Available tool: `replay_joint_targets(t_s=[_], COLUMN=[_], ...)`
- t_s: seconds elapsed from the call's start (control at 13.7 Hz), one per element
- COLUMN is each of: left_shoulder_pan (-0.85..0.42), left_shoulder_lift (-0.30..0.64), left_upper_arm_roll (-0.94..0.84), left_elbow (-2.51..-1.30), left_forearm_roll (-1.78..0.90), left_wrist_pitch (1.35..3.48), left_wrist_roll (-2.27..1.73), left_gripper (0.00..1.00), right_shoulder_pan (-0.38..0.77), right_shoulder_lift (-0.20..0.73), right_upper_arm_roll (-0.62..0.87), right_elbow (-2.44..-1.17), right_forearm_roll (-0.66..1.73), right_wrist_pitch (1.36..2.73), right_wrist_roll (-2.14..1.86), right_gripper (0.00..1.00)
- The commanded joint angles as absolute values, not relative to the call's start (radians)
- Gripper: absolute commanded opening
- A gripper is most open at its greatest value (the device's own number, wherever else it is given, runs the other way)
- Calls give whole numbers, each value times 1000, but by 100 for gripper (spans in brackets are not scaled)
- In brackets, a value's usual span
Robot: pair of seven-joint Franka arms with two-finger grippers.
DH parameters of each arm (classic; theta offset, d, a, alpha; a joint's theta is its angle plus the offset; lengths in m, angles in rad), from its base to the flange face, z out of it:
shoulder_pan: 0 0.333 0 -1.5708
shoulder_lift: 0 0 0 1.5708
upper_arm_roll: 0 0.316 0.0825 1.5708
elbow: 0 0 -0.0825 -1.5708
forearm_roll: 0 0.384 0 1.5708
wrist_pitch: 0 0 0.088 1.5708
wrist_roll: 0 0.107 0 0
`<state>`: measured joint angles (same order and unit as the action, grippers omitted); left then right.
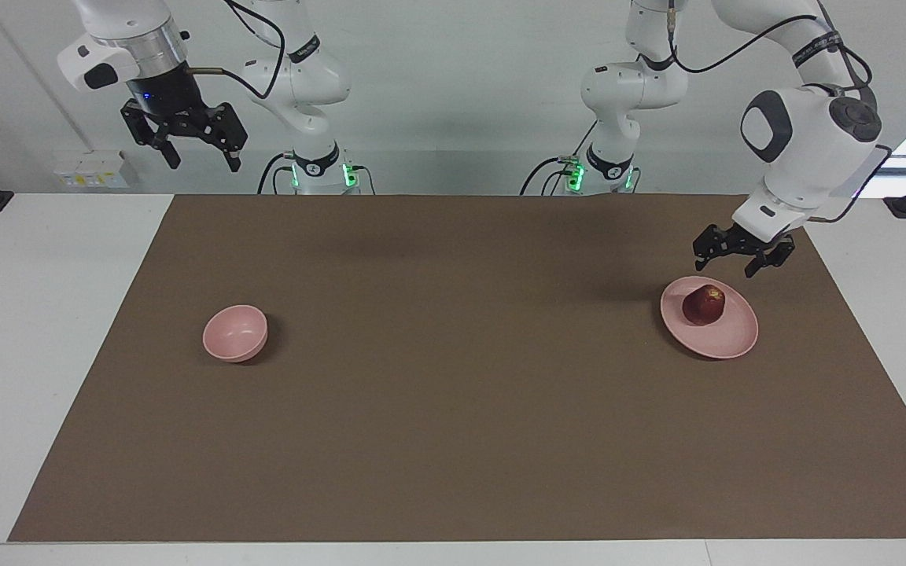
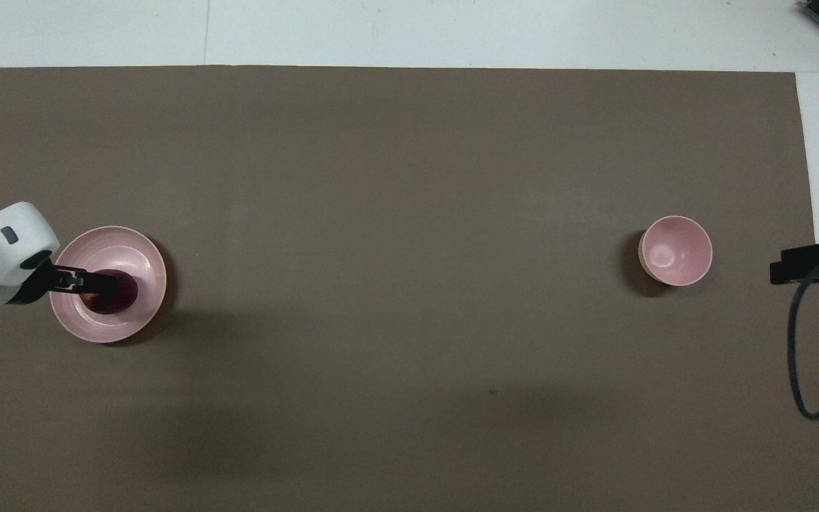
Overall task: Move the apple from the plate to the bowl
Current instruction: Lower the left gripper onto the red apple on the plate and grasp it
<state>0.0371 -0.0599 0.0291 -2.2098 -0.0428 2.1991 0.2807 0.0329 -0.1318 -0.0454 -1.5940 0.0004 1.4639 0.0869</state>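
A dark red apple (image 1: 703, 304) lies on the pale pink plate (image 1: 728, 336) at the left arm's end of the brown mat. In the overhead view the apple (image 2: 121, 299) is partly covered by the gripper, on the plate (image 2: 139, 256). My left gripper (image 1: 724, 263) is open and hangs some way above the plate and the apple; it also shows in the overhead view (image 2: 100, 284). The small deep pink bowl (image 1: 235, 333) stands empty toward the right arm's end (image 2: 675, 250). My right gripper (image 1: 200, 157) is open and waits high up.
The brown mat (image 1: 453, 409) covers most of the white table (image 1: 44, 330). A black cable (image 2: 804, 355) hangs by the right gripper (image 2: 779, 272) at the mat's edge. Wall sockets (image 1: 91, 169) sit near the right arm's end.
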Motion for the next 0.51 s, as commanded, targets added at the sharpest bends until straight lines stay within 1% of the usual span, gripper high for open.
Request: replay_joint_targets(t_s=[0.0,0.22,0.44], left_shoulder_pan=[84,94,92], left_shoulder_lift=[-48,-15,1], left_upper_arm_roll=[26,26,26], left_elbow=[-2281,-2287,-2341], left_forearm_roll=[-61,-60,-78], left_wrist_pitch=[2347,2374,2472], left_wrist_roll=[302,302,293], left_gripper=[100,100,100], right_shoulder_pan=[26,26,26], right_shoulder_lift=[-132,-133,-133], right_upper_arm_roll=[-46,-46,-46], right_elbow=[-1589,-1589,-1595], right_forearm_roll=[2,2,2], right_wrist_pitch=[1457,1457,1457], right_wrist_roll=[72,72,72], right_gripper=[100,100,100])
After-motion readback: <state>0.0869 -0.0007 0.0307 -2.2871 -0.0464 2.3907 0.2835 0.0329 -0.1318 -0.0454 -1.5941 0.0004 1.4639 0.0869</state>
